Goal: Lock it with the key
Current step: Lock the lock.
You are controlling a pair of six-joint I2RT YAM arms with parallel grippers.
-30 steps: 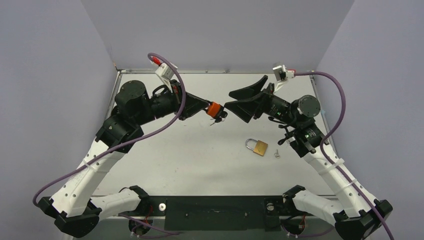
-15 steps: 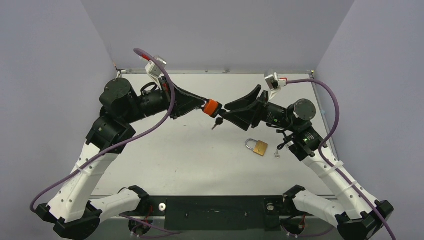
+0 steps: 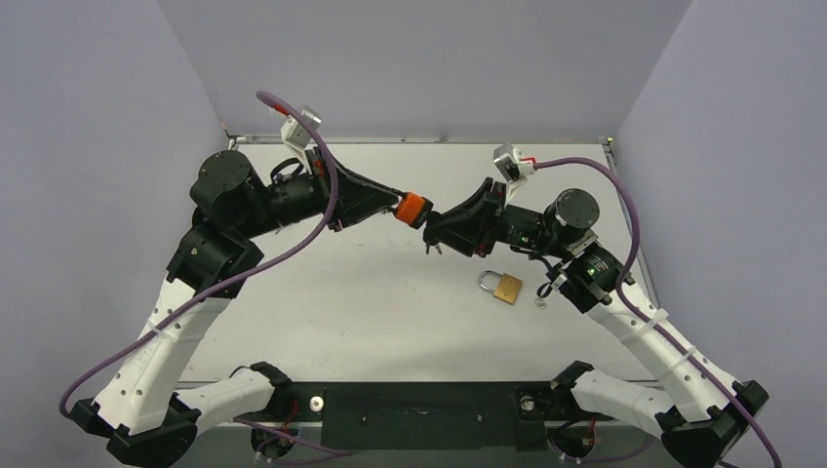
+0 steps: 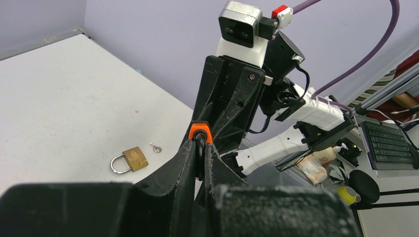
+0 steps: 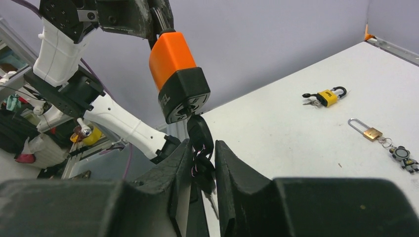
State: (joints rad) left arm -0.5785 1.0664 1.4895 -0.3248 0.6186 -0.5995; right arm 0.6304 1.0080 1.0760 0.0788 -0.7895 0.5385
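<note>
Orange-and-black padlock (image 5: 178, 79) hangs in the air over the middle of the white table (image 3: 341, 312), keyway end pointing down toward the right arm. The left gripper (image 4: 200, 148) is clamped tight on its dark shackle. A black-headed key (image 5: 200, 134) sits in the keyway, and spare keys on a ring (image 5: 211, 197) dangle below it.

The right gripper (image 5: 201, 148) has its jaws drawn narrow, flanking the key head on both flat sides. It looks like contact, but we can't vouch for how firm it is.

We judge the step in hand to be gripping and turning the key.
- Pinch the head squarely, not the ring.
- Roll the wrist about the key's own axis, so the blade doesn't bind or pull out.
- The left arm should hold the body rigid against the twist.
- We can't see from here whether the shackle is seated.

Around:
- A plain brass padlock (image 3: 505, 287) lies on the table under the right arm, with a small silver key (image 3: 539, 301) just beside it.
- The right wrist view shows a yellow padlock (image 5: 330, 95) and a slim brass padlock with a keychain figure (image 5: 368, 131) lying on the table, well apart from the work.

Nothing blocks the turn. The dangling ring could snag a finger.
</note>
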